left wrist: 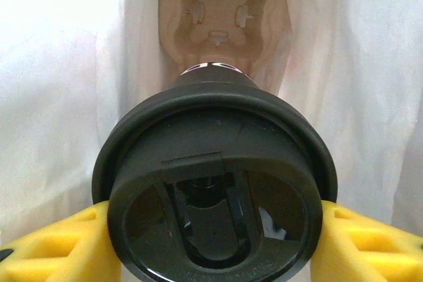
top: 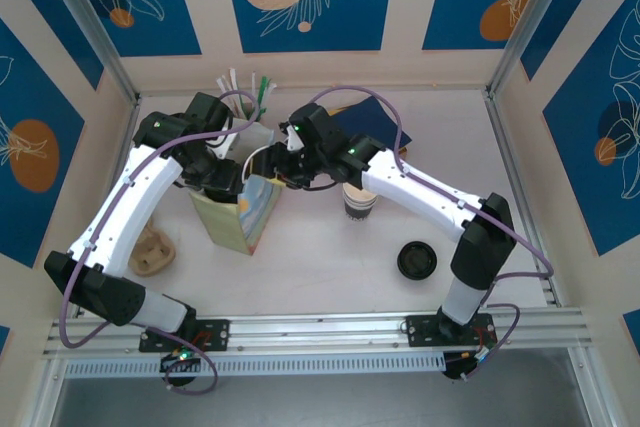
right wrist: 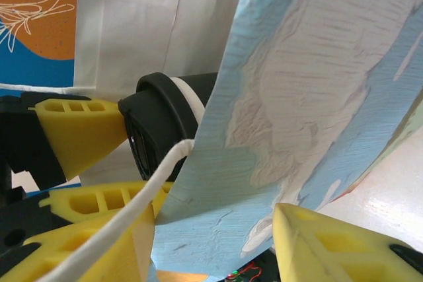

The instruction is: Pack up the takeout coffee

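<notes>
White table (top: 320, 272) bears a paper bag (top: 248, 222), cup carrier (top: 152, 252), striped cup (top: 360, 203), loose black lid (top: 416, 260)

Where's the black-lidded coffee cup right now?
Left wrist view: the black-lidded disposable coffee cup is held by the left hand inside the white-lined paper bag, with the brown pulp carrier beyond.

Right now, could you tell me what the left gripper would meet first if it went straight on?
Probably the cardboard cup carrier lying inside the paper bag; the takeout coffee held by the left gripper would touch it first, though depth is unclear.
</notes>
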